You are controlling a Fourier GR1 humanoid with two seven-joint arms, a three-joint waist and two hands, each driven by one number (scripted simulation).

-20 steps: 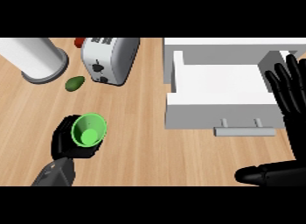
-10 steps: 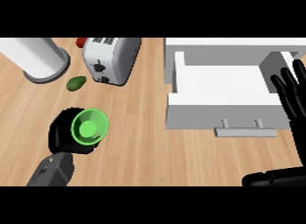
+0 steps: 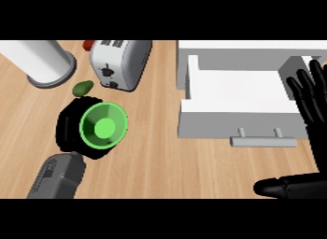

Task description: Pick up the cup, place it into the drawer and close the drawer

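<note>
In the head view, a light wooden counter (image 3: 166, 168) is seen from steeply above. A round green cup (image 3: 104, 126) is held at the left, its open mouth turned toward the camera, with the black left hand (image 3: 71, 125) curled round it from behind; the fingers show as a dark rim about the cup's edge. The grey left forearm (image 3: 57, 175) comes in from the lower edge below it.

Just beyond the cup, a small dark green rounded item (image 3: 82, 87) lies on the counter, near the base of a tall white cylinder on a grey foot (image 3: 40, 60). A silver two-slot toaster (image 3: 119, 64) stands beside that cylinder, with a small red object (image 3: 88, 45) partly hidden behind its far corner.

At the right, a white open drawer (image 3: 235, 95) is pulled out from a white cabinet (image 3: 256, 46), its grey bar handle (image 3: 264, 140) facing the near side. Bare counter lies between the cup and the drawer. The black right hand (image 3: 323, 109) is shown at the right edge, fingers straight and spread, overlapping the drawer's right side.
</note>
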